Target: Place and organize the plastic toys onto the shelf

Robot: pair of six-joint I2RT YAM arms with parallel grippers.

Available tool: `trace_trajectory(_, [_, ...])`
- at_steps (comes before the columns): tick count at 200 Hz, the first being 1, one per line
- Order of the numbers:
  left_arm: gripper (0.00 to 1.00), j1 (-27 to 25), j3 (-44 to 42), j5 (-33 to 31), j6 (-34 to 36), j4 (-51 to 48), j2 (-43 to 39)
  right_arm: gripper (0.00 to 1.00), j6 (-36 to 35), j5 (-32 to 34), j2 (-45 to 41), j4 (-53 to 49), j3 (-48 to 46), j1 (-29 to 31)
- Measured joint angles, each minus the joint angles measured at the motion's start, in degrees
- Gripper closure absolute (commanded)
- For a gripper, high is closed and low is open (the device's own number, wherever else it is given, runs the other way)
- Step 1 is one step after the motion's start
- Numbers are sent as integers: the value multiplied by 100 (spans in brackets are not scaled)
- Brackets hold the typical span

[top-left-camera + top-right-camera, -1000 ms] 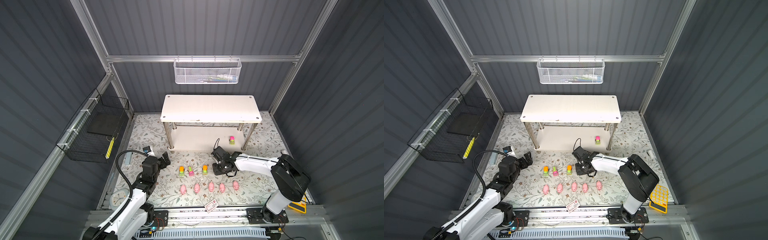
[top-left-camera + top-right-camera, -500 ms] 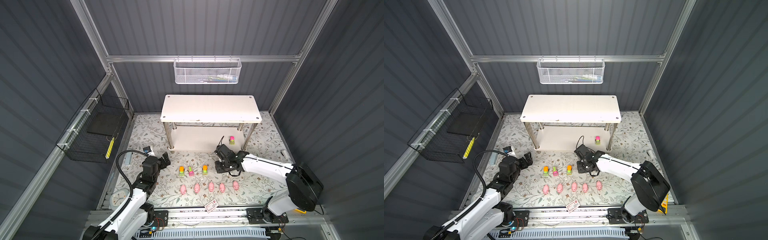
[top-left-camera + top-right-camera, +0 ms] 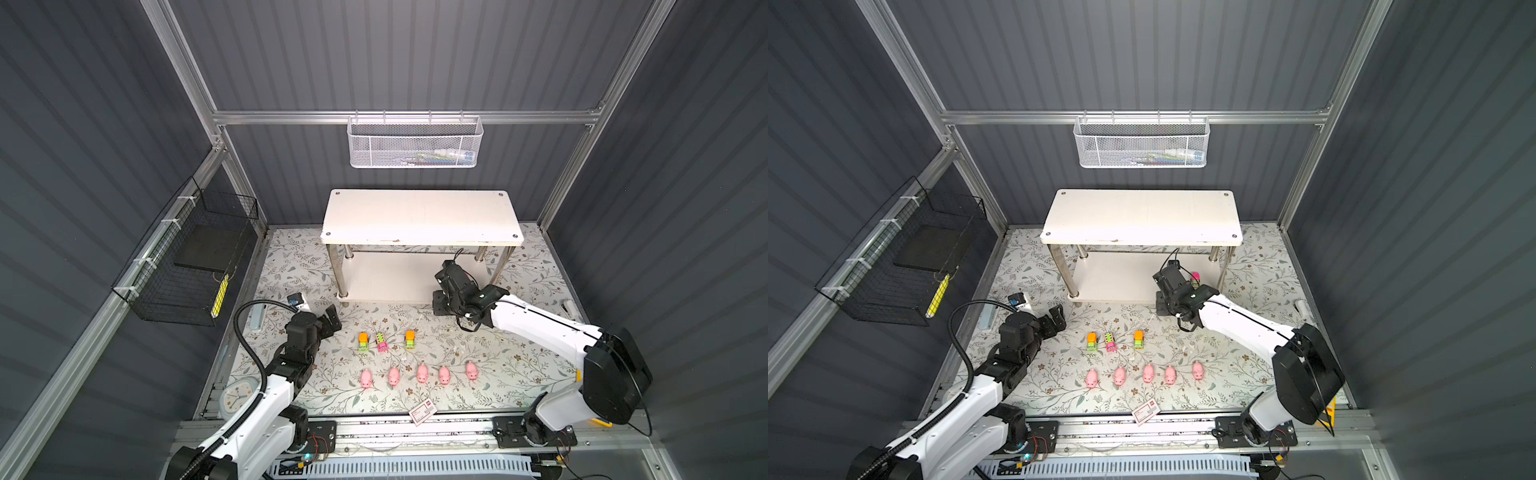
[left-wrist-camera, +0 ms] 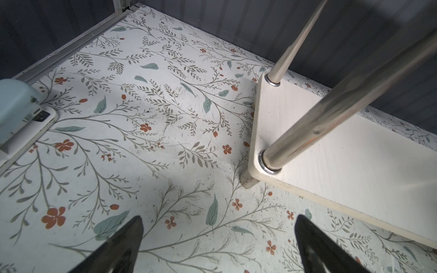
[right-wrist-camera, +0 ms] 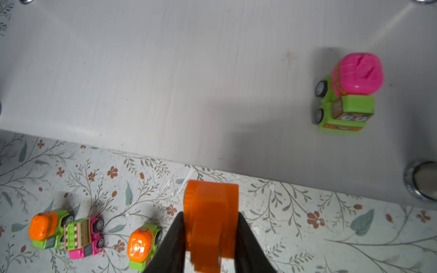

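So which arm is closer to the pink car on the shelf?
Right. The right gripper hangs close to the mixer truck; the left gripper is by the shelf's other end.

So on the flowery tabletop [image 3: 1246, 365] there's a row of 5 pink pigs [image 3: 1148, 372], with 3 little cars [image 3: 1110, 342] lined up just behind them. 1 more pink-topped car [image 3: 1195, 276] sits on the lower board of the shelf [image 3: 1142, 216], near its right end. The right claw [image 3: 1162, 309] hangs at that board's front edge. The left claw [image 3: 1054, 318] is spread wide, off to the left of the cars.
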Motion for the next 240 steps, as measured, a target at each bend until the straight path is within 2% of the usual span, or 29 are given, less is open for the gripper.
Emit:
trace_trajectory(89, [0, 0, -2, -2, 0, -9, -151, 68, -188, 116, 616, 634, 238, -693])
trace_trajectory(177, [0, 0, -2, -2, 0, -7, -144, 67, -334, -2, 1222, 901, 697, -822])
trace_trajectory(240, [0, 0, -35, -11, 0, -7, -116, 66, -382, -81, 1322, 901, 706, -839])
